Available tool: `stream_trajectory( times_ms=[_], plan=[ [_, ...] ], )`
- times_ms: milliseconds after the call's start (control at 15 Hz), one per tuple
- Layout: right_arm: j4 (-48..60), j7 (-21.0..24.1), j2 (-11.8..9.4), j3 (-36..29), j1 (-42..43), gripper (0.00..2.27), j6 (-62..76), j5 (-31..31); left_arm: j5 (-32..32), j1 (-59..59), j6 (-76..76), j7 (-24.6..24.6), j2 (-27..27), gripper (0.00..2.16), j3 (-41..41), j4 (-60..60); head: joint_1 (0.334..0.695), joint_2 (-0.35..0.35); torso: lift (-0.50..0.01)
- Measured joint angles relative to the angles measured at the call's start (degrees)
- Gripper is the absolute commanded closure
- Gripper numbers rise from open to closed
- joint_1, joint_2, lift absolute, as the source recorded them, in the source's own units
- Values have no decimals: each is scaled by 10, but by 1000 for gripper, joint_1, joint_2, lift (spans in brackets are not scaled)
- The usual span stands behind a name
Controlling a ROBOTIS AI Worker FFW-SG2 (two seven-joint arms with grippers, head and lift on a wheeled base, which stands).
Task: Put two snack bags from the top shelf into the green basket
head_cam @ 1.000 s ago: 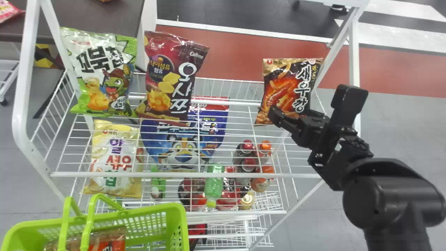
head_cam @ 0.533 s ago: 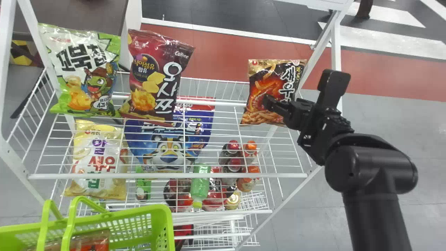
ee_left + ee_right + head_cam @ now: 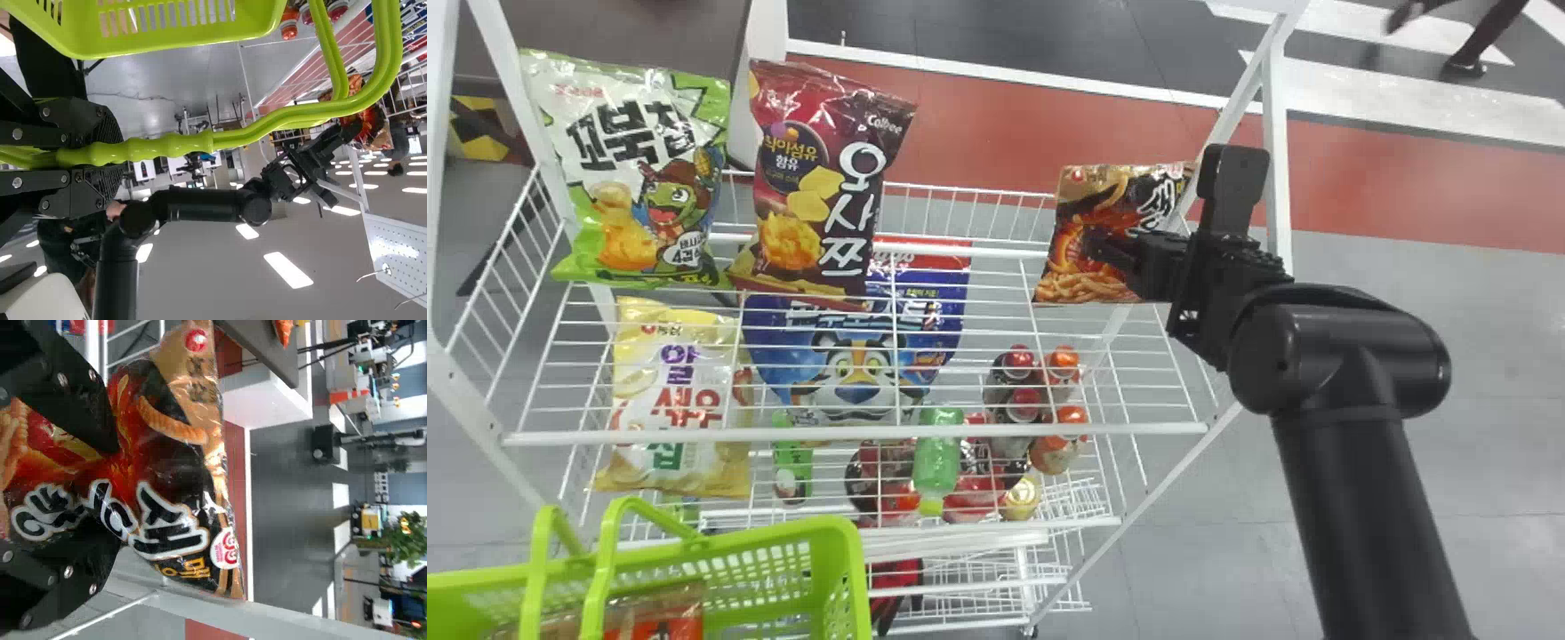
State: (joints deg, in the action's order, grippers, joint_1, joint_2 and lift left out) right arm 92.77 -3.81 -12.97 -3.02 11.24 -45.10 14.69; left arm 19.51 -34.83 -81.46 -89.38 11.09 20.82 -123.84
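- Black fingers [image 3: 73, 387] of the right hand [image 3: 1104, 249] are closed partway, with the flame-orange snack bag [image 3: 1074, 200] pinched and creased between them.
- That bag is held at the right end of the top shelf [image 3: 996, 431], its printed front partly covered by the hand.
- By the left hand [image 3: 115, 155], the handle [image 3: 173, 143] of the green basket [image 3: 855, 569] is gripped, the fingers closed around it.
- Inside the basket, at the near left of the rack, an orange-brown bag [image 3: 658, 618] is held.
- Towards the shelf's left end, a dark red bag [image 3: 818, 178] and a green-and-white bag [image 3: 631, 178] are stood side by side.
- Beneath the shelf wires, a blue tiger bag [image 3: 854, 356] and a yellow bag [image 3: 680, 382] can be made out.
- Red- and orange-capped bottles [image 3: 1018, 360] are grouped lower down on the right, with a green bottle [image 3: 936, 458] placed near them.
- Behind the rack, at the far left, a dark table [image 3: 631, 27] is seen.
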Motion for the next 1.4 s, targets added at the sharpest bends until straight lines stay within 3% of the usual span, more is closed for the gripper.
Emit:
stream_trajectory(
  times_ms=[733, 1400],
  plan=[
    [233, 30, 10, -20, -135, 2243, -49, 15, 0, -1, 3, 0, -1, 2145, -2, 0, 695, -208, -1],
    [434, 28, 11, -26, -189, 2243, -225, 93, 0, -2, 3, -1, -2, 2145, -3, 1, 695, -116, -1]
  ],
)
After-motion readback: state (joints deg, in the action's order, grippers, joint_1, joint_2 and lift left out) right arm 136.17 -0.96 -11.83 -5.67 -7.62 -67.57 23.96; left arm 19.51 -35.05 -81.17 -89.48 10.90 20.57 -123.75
